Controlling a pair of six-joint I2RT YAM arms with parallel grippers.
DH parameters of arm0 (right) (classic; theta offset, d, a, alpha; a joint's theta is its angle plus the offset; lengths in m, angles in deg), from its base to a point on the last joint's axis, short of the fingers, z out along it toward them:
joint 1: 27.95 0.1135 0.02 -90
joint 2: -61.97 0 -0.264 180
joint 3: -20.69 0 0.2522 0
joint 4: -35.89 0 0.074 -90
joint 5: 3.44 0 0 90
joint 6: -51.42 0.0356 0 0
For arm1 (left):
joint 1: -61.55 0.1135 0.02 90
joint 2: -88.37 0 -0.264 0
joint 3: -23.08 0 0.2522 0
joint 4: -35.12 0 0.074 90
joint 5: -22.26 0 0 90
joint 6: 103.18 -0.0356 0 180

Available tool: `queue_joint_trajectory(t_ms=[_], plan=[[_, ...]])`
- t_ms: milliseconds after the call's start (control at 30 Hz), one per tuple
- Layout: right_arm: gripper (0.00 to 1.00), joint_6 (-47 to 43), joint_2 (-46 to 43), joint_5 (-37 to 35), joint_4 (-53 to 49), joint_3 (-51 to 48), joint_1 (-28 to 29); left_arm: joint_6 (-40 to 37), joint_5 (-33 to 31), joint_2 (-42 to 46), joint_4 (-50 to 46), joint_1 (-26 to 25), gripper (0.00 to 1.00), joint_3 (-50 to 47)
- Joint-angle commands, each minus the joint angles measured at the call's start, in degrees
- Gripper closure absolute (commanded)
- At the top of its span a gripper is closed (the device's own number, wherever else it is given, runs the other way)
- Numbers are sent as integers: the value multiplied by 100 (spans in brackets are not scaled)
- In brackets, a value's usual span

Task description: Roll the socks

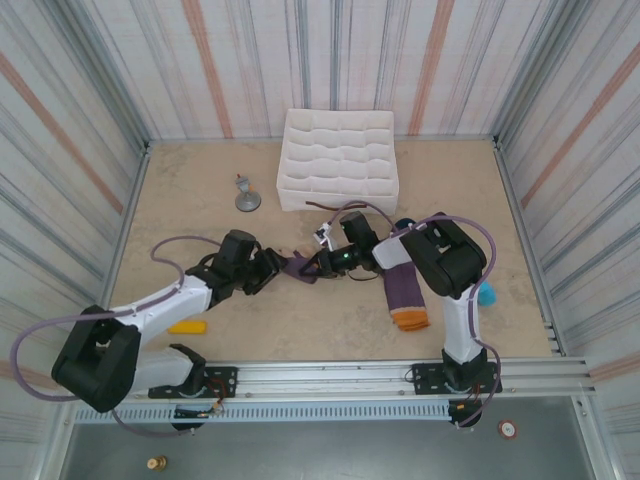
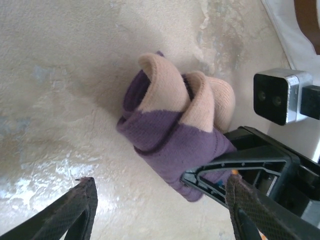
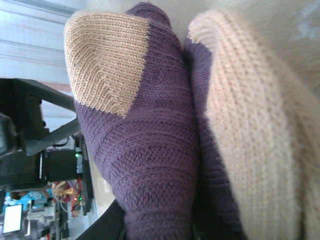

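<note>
While the right gripper (image 1: 322, 263) is pinching the rolled sock (image 1: 298, 265) on the table (image 1: 200, 190) in the top view, the left gripper (image 1: 272, 270) is hovering just beside it, and the flat sock (image 1: 405, 290) is lying partly under the right arm. In the left wrist view the left gripper (image 2: 160, 200) is standing with its fingers apart near the rolled sock (image 2: 170, 125), not touching it, while the right gripper's black fingers (image 2: 235, 160) are clamping its purple end. In the right wrist view this sock (image 3: 150, 140) is sitting very close.

Beige table (image 1: 300, 325) bearing socks (image 1: 405, 290), white tray (image 1: 338, 160)
</note>
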Motion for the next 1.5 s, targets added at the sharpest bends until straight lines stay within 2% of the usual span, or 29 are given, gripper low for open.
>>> queue_joint_trajectory(t_ms=[0,233,567,767,933,1033,1267,1467], plan=[[83,450,718,-1064,-2030,-460,-109,174,-424,-239,495,-142,32,29],[83,777,789,-1048,-1993,-533,-267,294,-620,-982,826,-400,37,427],[81,899,762,-969,-1674,-671,-400,560,-958,-1597,1028,-460,51,506],[74,870,601,-960,-1442,-698,-422,562,-1015,-1847,930,-459,68,638],[63,591,243,-960,-1448,-659,-422,404,-1121,-1852,742,-459,89,774],[58,301,-79,-986,-1602,-579,-429,209,-1147,-1808,555,-460,96,873],[50,-538,-964,-1256,-2239,-249,-333,-192,-1165,-1525,277,-451,100,933],[46,-957,-1306,-1354,-2583,42,-222,-501,-1152,-1288,201,-438,100,873]])
